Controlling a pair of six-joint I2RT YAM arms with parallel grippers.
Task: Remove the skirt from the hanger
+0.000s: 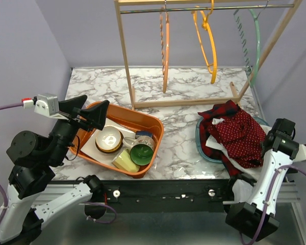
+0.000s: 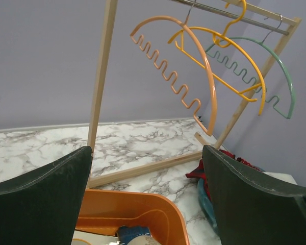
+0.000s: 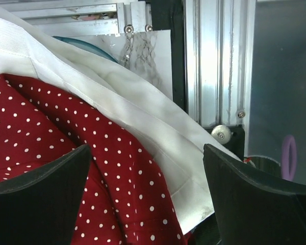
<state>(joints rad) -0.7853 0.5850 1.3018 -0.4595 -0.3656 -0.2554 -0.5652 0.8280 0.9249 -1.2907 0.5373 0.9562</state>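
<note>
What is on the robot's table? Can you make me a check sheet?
Surface: marble table, white with grey veins.
Job's things: orange hanger, yellow hanger and green hanger on the rack, all bare. The red dotted cloth lies in the blue basket with a white cloth.
Clutter: orange bin holding a bowl and a green cup.
Grippers: left gripper open, above the bin. Right gripper open, over the dotted cloth.
Cables: purple cable at the left arm.
Surroundings: lilac walls.
</note>
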